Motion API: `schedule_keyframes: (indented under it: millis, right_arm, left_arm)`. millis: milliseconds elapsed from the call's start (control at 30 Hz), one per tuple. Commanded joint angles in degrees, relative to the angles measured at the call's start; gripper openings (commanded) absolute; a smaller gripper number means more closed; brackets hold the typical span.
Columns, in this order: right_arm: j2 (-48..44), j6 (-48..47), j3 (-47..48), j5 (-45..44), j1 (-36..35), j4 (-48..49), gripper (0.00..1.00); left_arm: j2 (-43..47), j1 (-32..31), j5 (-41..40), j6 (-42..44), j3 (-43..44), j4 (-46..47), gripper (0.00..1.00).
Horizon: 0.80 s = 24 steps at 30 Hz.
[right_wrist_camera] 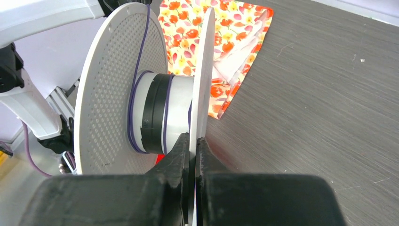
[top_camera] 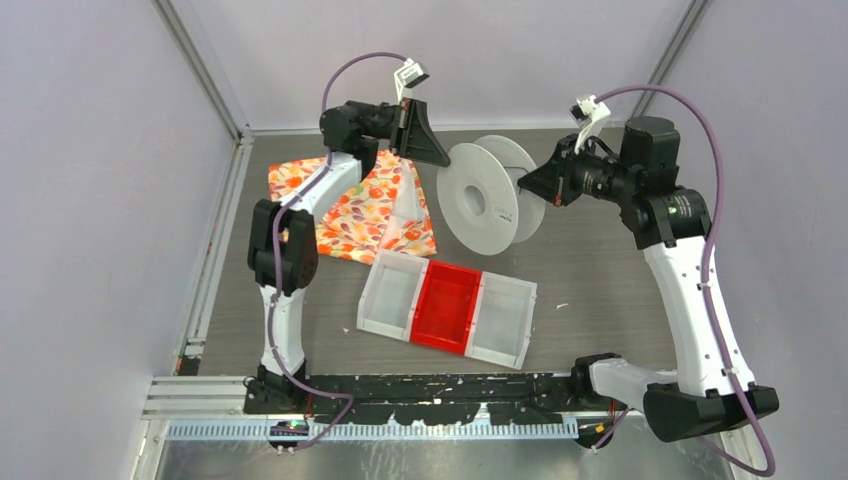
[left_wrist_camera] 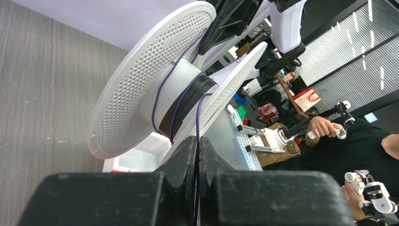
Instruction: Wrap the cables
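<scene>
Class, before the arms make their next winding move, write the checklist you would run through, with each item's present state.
1. The left end effector is shut on the cable: ok.
2. The right end effector is clamped on a flange of the spool: ok.
3. The cable runs straight from the left end effector to the hub, no visible slack: ok.
4. The wound turns sit on the hub between the two flanges: ok.
5. Length of cable left to wind: cannot tell, it is hidden behind the left end effector.
</scene>
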<state>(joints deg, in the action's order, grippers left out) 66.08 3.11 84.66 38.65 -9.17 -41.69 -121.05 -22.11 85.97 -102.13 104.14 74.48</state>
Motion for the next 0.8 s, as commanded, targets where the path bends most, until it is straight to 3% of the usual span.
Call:
schedule_keyframes:
  millis: [0,167,300,400,500,567,767]
  right_arm:
    - [-6.17,1.43,5.46,23.97,-3.16,4.59,0.0]
    - [-10.57,0.7,3.54,21.32,-3.18,6.51,0.01]
    - [-17.45,2.8,-7.87,18.46,-3.18,23.81,0.01]
    - [-18.24,2.25,-11.69,21.29,-3.17,29.36,0.01]
    - [-18.53,-0.06,-13.67,22.47,-3.17,31.63,0.01]
    - [-18.17,-1.31,-14.03,22.29,-3.21,31.78,0.01]
    - [-17.92,-8.75,-10.88,23.49,-3.16,24.16,0.01]
  left_arm:
    - [2.53,-1.88,-3.86,0.54,1.65,-2.23,0.05]
    - [7.87,-2.49,-4.86,1.97,0.96,-5.01,0.06]
    - [11.54,-3.44,-5.52,9.52,0.62,-14.21,0.01]
    - [12.11,-3.73,-5.71,12.49,1.41,-18.41,0.0]
    - [11.81,-3.75,-5.24,11.04,3.26,-18.53,0.01]
    - [12.0,-3.73,-5.06,10.8,3.88,-18.85,0.06]
    - [12.86,-3.03,-5.97,13.9,4.26,-22.87,0.16]
